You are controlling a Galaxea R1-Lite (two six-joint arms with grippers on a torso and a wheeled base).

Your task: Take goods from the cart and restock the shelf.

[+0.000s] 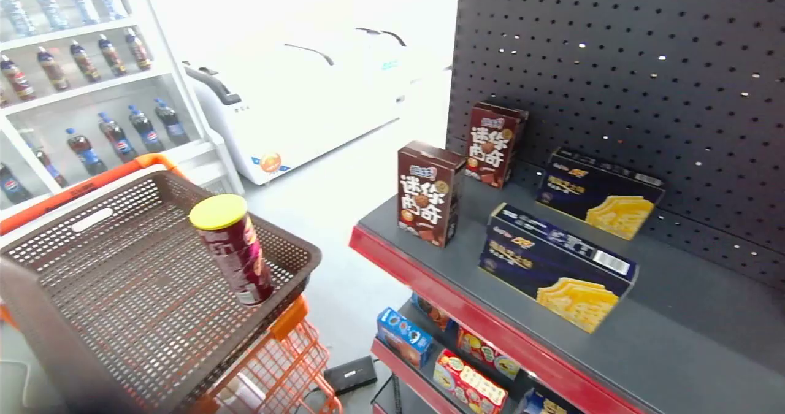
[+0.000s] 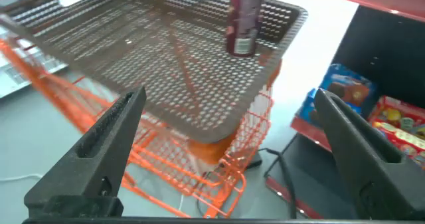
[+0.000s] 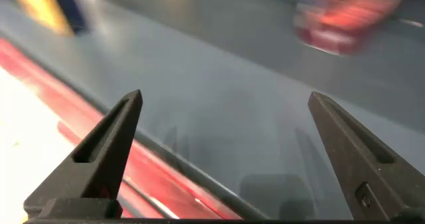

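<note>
"By the basket's (image 1: 122, 291) edge nearest the shelf (image 1: 687, 340), what stands?"
"One can (image 1: 233, 251) with a yellow lid."
"And the pincers?"
"Left pincer (image 2: 229, 151) and right pincer (image 3: 222, 151) both gape, holding nothing. Right hangs over the shelf's red front edge."

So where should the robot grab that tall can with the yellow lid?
Probably around the middle of the can, coming from the side. It stands upright in the basket, and its slim round body suits a sideways squeeze.
</note>
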